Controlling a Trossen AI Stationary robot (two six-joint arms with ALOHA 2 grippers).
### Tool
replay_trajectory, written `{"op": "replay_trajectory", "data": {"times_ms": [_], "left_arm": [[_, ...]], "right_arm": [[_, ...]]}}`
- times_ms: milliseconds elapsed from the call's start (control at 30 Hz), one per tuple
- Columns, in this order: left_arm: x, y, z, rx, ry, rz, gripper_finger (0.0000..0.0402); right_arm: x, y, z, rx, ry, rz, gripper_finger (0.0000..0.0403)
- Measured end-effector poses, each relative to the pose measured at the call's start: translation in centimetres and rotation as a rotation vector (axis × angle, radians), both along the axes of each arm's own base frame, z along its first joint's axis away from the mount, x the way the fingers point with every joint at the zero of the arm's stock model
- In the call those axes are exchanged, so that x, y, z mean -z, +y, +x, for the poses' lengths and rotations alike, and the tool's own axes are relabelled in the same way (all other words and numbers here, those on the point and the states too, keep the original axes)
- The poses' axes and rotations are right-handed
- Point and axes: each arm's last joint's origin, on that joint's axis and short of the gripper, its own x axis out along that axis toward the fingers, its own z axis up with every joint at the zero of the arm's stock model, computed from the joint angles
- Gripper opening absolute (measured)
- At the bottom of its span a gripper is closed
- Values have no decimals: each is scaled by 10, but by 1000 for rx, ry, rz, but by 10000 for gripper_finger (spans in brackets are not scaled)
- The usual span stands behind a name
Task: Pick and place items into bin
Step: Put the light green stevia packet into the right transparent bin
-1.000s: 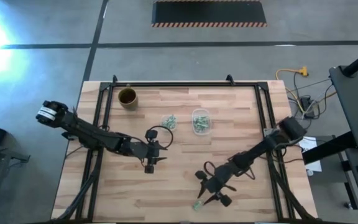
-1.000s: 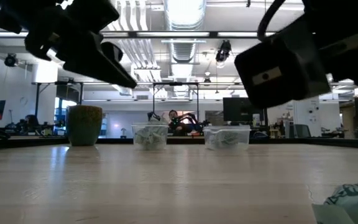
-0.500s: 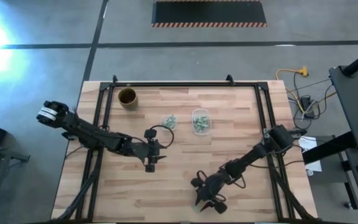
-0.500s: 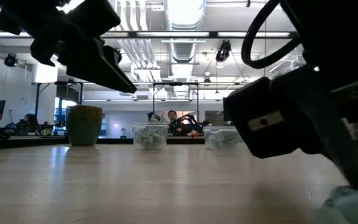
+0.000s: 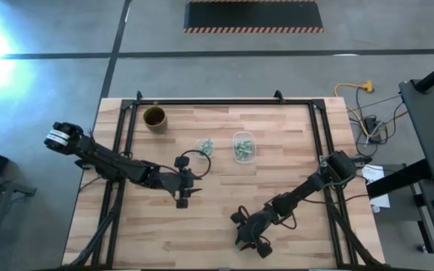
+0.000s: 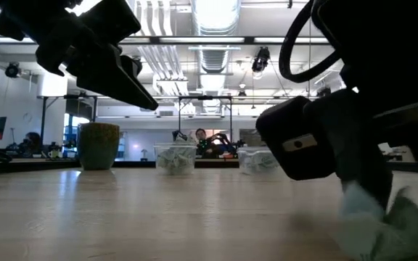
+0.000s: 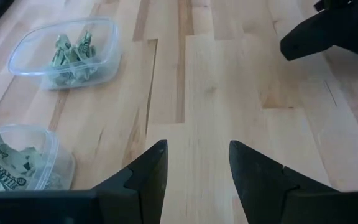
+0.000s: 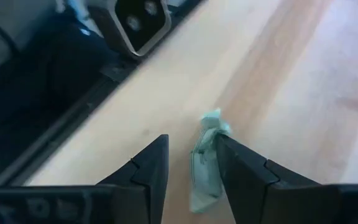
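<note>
One green-and-white item [image 8: 204, 162] stands on edge on the wood near the table's near edge, right of centre. It is between the fingers of my right gripper [image 8: 191, 140], which slants down over it [image 5: 251, 242] with its fingers still apart. In the low view the item [image 6: 387, 221] looks crumpled under that gripper. My left gripper [image 5: 183, 199] hangs open above the table left of centre, with nothing between its fingers [image 7: 197, 146]. Two clear tubs [image 5: 205, 147] [image 5: 243, 145] farther back hold more items. My right gripper has one finger [image 8: 241, 168] against the item's side [image 8: 210, 149], while bare wood shows between the item and the other finger. The fingers come slanting down from the table's right. The item's lower edge rests on the table.
A brown cup [image 5: 154, 117] stands at the far left of the table. The tubs show in the left wrist view [image 7: 67, 53] [image 7: 17, 165] and in the low view [image 6: 175, 158] [image 6: 263, 159]. A black frame [image 5: 130, 113] runs along the table's sides.
My right gripper has gone down and toward the table's near edge over the item, and its fingers have drawn closer together around it. The item lay flat before and now stands up, crumpled, under the gripper.
</note>
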Motion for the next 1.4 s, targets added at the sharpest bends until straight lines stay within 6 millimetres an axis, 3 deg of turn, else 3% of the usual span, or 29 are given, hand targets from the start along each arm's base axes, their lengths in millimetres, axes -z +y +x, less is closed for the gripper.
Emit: {"op": "replay_trajectory", "data": {"times_ms": [300,600,733,900,1167,1400], "left_arm": [[0,0,0,1,0,0,155],[0,0,0,0,0,0,155],[0,0,0,1,0,0,155],[0,0,0,0,0,0,155],[-3,0,2,0,-13,0,155],[-13,-2,7,4,-45,-4,155]], "right_arm": [[2,-2,-1,36,-12,-79,102],[-4,-4,-3,12,-37,-130,28],[-17,-7,-6,22,-56,-190,11],[-53,-17,-11,53,-148,-298,9],[-116,-67,-22,216,-244,-571,8],[-146,-125,-32,379,-230,-661,8]]}}
